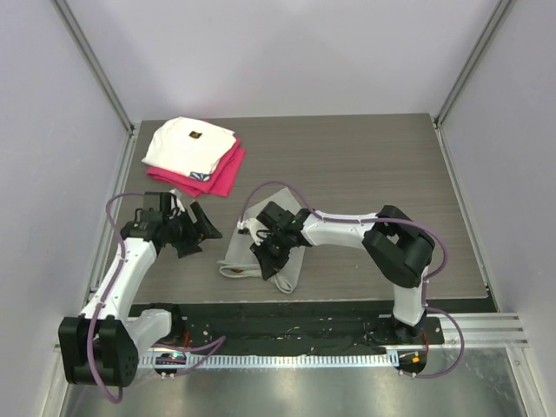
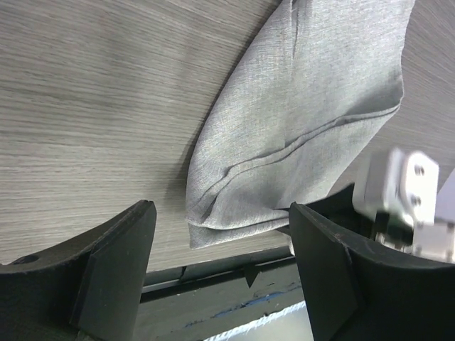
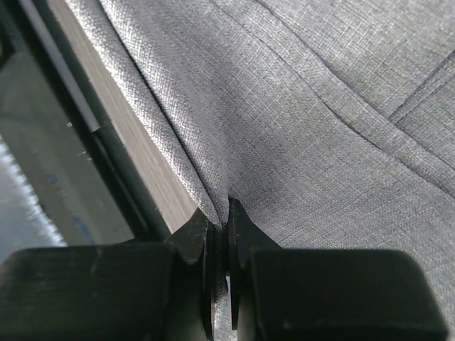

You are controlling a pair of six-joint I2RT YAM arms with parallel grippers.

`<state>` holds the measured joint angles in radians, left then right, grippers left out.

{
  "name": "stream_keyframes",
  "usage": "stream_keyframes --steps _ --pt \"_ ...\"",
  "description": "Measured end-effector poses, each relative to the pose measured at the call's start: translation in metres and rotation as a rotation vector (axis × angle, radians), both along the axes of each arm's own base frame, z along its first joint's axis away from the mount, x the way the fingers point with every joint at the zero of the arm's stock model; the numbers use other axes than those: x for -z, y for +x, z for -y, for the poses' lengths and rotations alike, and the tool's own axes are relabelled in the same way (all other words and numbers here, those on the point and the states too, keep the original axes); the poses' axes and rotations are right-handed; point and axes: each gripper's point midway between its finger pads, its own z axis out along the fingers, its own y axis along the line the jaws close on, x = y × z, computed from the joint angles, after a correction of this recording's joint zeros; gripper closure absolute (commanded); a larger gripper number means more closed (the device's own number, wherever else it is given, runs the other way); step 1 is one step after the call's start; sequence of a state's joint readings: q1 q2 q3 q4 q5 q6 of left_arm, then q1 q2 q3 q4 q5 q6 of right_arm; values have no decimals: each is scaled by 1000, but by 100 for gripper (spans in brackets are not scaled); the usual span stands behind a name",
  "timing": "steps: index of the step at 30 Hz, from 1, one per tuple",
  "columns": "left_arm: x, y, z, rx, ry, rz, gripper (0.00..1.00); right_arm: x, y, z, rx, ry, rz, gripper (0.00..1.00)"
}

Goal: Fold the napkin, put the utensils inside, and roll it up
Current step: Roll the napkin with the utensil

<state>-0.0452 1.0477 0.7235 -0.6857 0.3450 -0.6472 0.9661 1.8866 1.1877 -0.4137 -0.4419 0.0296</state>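
Grey wood-grain table (image 1: pixel 365 165), pale lilac walls (image 1: pixel 278 52), aluminium corner posts (image 1: pixel 94 65), even light.

Top external: high, behind the arm bases, looking down on the whole grey wood-grain table (image 1: pixel 365 174). Left wrist: low, close, facing the table's near edge and the light-grey soft cloth napkin (image 2: pixel 306 121). Right wrist: almost against that napkin's fold. All three views share it.

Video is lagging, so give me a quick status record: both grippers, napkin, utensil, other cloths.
left gripper: open, holding nothing, just left of the napkin
right gripper: shut on a fold of the napkin
napkin: grey, folded over, near the table's near edge
utensil: not visible in any view
other cloths: white cloth stacked on magenta cloth, far left
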Motion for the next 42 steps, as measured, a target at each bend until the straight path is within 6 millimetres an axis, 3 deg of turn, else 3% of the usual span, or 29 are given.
stream_keyframes --steps 11,15,18,26,36,42 --pt "9 -14 13 43 -61 -44 23 3 7 6 58 102 -372 99" --pt "11 -17 23 85 -74 -57 24 5 13 9 78 121 -456 99" --pt "15 -22 33 128 -88 -86 33 7 17 12 95 129 -517 99" --pt "24 -36 51 189 -148 -167 37 9 25 18 133 132 -616 99" --pt "47 -31 51 193 -132 -240 39 10 26 19 143 121 -669 99" --pt "48 -14 52 204 -118 -205 51 10 26 18 147 109 -687 99"
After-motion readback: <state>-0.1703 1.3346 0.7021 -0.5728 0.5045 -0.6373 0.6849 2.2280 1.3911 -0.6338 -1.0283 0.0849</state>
